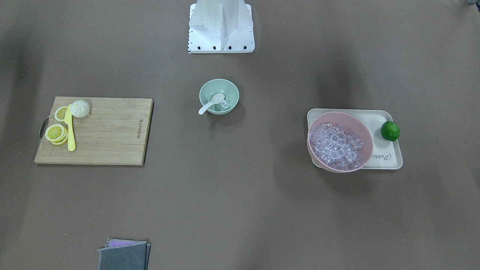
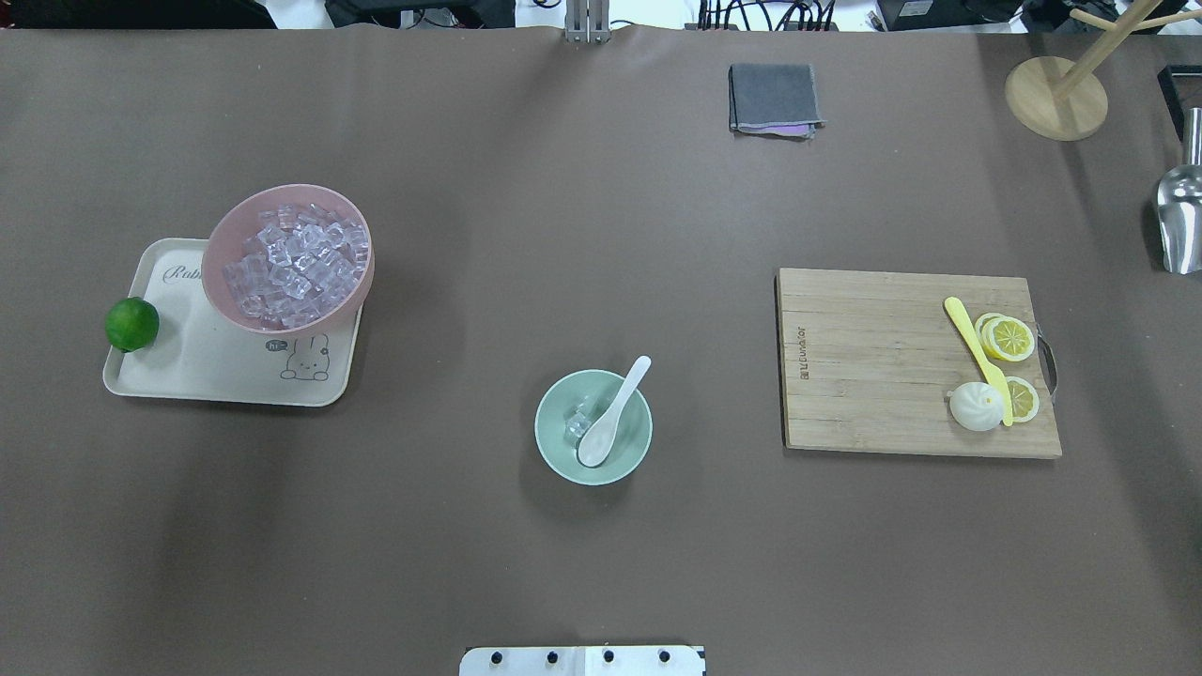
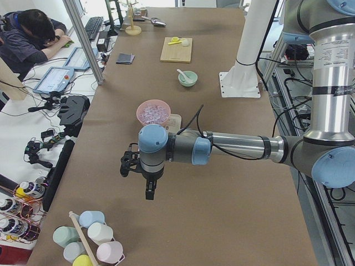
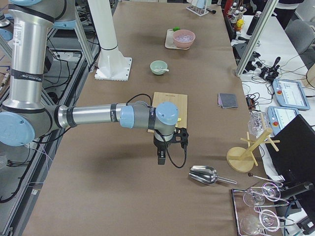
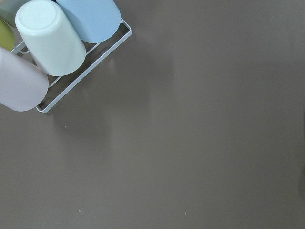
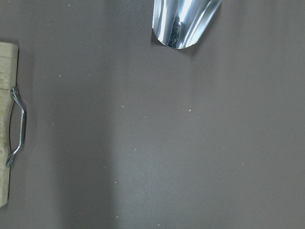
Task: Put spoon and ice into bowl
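Note:
The mint-green bowl (image 1: pixel 219 96) stands at the table's middle, also in the overhead view (image 2: pixel 593 427). The white spoon (image 1: pixel 212 103) lies in it, scoop down inside and handle over the rim (image 2: pixel 612 413). A clear ice cube (image 1: pixel 225 104) (image 2: pixel 577 421) lies in the bowl beside the scoop. The pink bowl (image 2: pixel 287 258) is full of ice cubes. My left gripper (image 3: pixel 150 191) hangs over the table's left end, far from the bowl. My right gripper (image 4: pixel 161 158) hangs over the right end. Both show only in the side views, so I cannot tell whether they are open or shut.
A cream tray (image 2: pixel 188 376) holds the pink bowl and a lime (image 2: pixel 131 324). A wooden cutting board (image 2: pixel 883 366) carries lemon slices, a yellow knife (image 2: pixel 977 357) and a bun. A grey cloth (image 2: pixel 774 98), a metal scoop (image 6: pixel 183 21) and a cup rack (image 5: pixel 52 47) sit at the edges.

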Controlling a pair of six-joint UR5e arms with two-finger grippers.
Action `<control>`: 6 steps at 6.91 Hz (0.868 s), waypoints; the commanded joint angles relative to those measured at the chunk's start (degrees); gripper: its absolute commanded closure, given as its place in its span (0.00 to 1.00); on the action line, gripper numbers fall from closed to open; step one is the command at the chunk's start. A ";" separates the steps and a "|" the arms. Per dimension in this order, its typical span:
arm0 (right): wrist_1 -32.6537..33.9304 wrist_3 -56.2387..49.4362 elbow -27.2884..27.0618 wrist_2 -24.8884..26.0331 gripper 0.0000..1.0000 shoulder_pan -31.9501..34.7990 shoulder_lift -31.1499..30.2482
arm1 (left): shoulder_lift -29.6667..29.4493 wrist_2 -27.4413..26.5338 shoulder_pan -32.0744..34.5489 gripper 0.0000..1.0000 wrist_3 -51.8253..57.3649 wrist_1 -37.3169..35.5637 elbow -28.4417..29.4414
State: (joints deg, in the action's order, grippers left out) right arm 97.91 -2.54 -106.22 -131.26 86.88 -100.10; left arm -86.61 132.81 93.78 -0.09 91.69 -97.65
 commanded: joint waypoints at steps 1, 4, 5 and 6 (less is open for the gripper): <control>-0.09 -0.01 -0.05 -0.13 0.00 -0.04 -0.54 | 0.47 -0.18 -0.01 0.02 0.00 0.07 -0.17; -0.09 -0.01 -0.04 -0.48 0.00 -0.04 -0.54 | 0.47 -0.27 -0.01 0.02 0.00 -0.02 -0.17; -0.09 -0.01 -0.04 -0.49 0.00 -0.04 -0.54 | 0.47 -0.27 -0.01 0.02 0.00 -0.02 -0.17; -0.70 -0.01 -0.04 -0.57 0.00 -0.13 -0.54 | 0.47 -0.19 -0.01 0.02 0.00 -0.02 -0.17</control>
State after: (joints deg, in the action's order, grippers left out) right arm 97.69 -2.55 -106.24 -131.75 86.81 -100.63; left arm -86.13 132.56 93.78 -0.09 91.67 -97.82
